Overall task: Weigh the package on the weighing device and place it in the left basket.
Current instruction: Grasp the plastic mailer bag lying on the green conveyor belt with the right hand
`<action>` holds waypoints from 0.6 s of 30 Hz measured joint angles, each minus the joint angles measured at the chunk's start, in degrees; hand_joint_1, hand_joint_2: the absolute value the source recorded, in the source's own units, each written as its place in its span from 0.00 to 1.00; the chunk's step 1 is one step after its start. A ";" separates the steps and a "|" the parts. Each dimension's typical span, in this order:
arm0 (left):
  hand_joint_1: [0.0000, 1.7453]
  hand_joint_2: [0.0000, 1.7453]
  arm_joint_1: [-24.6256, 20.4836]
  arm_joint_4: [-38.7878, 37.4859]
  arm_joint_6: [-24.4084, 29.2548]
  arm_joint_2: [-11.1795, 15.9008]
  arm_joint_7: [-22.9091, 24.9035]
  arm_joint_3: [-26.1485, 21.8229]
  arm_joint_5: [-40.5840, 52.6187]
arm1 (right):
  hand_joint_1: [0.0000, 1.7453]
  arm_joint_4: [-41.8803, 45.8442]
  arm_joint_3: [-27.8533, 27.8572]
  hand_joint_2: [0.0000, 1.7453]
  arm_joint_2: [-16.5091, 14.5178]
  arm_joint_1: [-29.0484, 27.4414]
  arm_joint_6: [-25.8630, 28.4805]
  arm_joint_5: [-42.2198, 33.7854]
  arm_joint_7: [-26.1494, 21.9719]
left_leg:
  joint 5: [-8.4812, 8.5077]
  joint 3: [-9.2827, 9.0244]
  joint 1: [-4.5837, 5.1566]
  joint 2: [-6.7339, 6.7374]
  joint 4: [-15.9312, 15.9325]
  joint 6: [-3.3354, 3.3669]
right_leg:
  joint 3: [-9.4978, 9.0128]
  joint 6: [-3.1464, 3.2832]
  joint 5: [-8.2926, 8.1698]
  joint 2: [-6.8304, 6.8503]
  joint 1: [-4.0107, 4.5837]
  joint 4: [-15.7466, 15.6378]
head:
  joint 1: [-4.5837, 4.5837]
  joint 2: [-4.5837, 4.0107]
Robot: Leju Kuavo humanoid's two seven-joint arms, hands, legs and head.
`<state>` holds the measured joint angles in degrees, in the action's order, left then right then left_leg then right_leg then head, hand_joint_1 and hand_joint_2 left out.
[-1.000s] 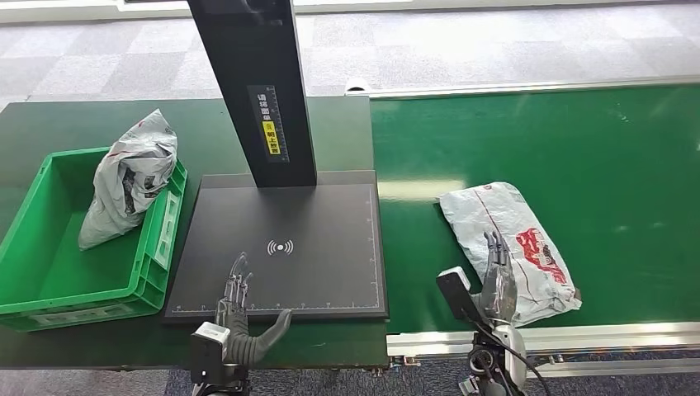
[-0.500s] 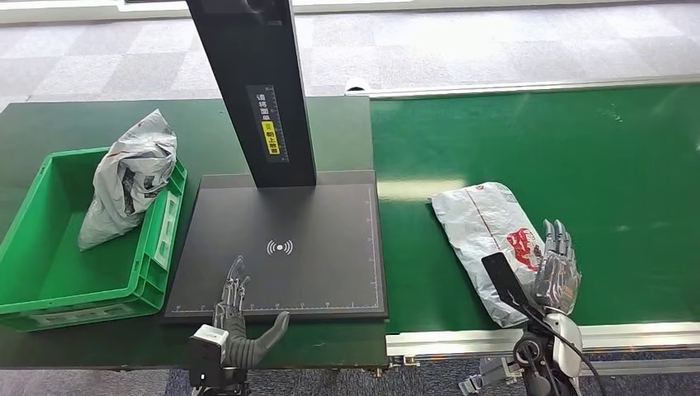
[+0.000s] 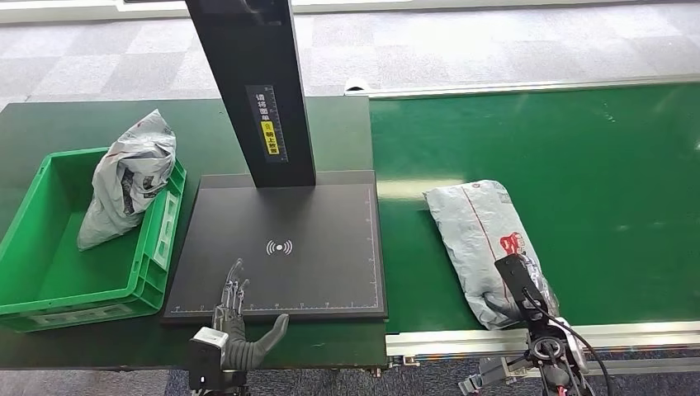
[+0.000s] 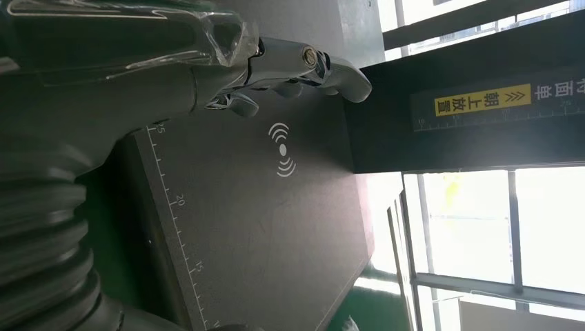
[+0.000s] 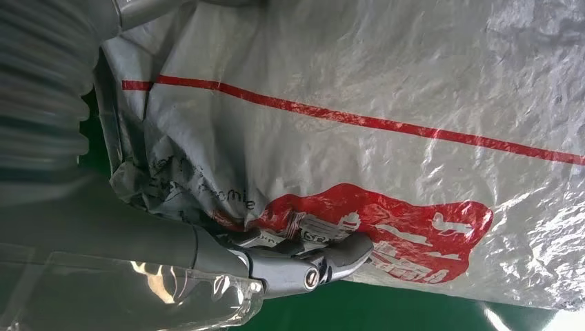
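Grey plastic package on the conveyor's near edge, right hand clamped on its near end, left hand spread empty over the scale's near edge

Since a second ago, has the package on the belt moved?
Yes. The package has slid left along the green belt toward the weighing device, with the right hand gripping its near end.

Head view was evenly lit and sharp, with a soft glare band on the green conveyor belt near frame centre. Left wrist view was strongly backlit: windows at right were blown out white, and the black weighing plate stayed dim and grainy. Right wrist view was bright; the package film showed crinkled highlights, and the near cover at left edge was blurred.
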<state>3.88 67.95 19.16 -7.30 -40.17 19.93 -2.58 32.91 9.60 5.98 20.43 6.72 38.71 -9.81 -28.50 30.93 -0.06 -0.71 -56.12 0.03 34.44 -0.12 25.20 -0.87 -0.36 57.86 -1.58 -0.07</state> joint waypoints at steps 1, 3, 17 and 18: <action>0.00 1.00 0.00 0.00 0.06 0.00 0.00 0.05 -0.03 | 0.00 -0.52 0.05 1.00 -0.03 0.29 -0.30 0.00 0.00 | 0.00 -0.01 0.00 0.00 0.00 0.00 | 0.00 0.00 0.00 -0.01 0.00 0.00 | 0.00 0.00; 0.00 1.00 0.00 0.00 0.14 0.01 0.00 0.09 -0.07 | 0.27 -1.32 0.22 1.00 -0.10 0.71 -0.57 0.00 0.00 | 0.00 -0.03 0.00 0.01 0.00 0.00 | -0.02 0.00 0.00 -0.01 0.01 0.00 | 0.01 0.00; 0.00 1.00 0.49 0.00 1.70 0.57 0.00 1.17 -0.68 | 1.00 1.18 1.10 1.00 -0.86 0.47 3.12 -0.51 -2.04 | 0.01 -0.21 0.00 -0.02 -0.01 0.00 | -0.22 0.00 0.00 0.02 -0.01 -0.01 | -0.01 0.00; 0.00 1.00 0.52 0.00 1.80 0.62 0.00 1.29 -0.83 | 1.00 2.60 1.17 1.00 -0.91 0.14 3.72 -0.66 -2.26 | 0.01 -0.19 0.00 -0.03 0.00 0.00 | -0.18 0.00 0.00 0.02 -0.01 0.00 | -0.01 0.00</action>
<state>4.40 67.95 20.97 -6.68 -40.17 21.22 -3.41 35.51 10.76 5.07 20.57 10.44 38.05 -12.07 -28.49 30.74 -0.06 -0.74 -56.12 0.03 34.26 -0.13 25.20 -0.84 -0.37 57.86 -1.59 -0.07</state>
